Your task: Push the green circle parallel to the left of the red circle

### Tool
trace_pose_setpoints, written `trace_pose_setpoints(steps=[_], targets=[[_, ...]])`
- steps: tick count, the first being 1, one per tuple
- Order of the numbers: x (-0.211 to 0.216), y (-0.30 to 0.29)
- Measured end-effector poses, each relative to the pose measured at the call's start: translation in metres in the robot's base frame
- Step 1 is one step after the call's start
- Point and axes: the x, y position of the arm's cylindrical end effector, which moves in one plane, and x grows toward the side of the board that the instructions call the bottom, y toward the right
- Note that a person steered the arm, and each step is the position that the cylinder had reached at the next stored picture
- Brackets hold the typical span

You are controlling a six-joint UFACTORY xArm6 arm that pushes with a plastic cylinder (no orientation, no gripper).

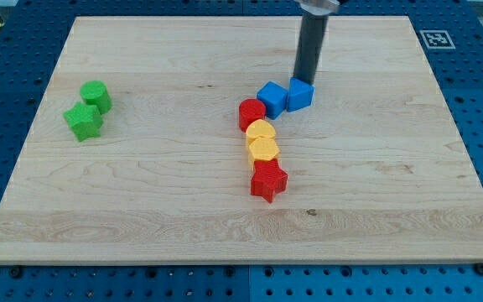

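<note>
The green circle [96, 95] lies near the view's left edge of the wooden board, touching a green star [83, 121] just below it. The red circle [251, 112] sits near the board's middle, touching a blue block [272, 98] on its upper right. My tip [306, 78] stands at the view's top middle, right behind a blue triangle [300, 95], far to the right of the green circle.
Below the red circle run two yellow blocks [261, 130] [264, 150] and a red star [268, 180], in a column touching one another. The board's edge [241, 258] borders a blue perforated table. A fiducial marker [434, 38] sits at the top right corner.
</note>
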Motion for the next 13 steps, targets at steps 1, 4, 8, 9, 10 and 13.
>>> trace_pose_setpoints(steps=[1,4,8,9,10,13], targets=[[-0.012,-0.07],[-0.018,-0.31],[0.01,-0.334],[0.037,-0.35],[0.037,-0.349],[0.051,-0.291]])
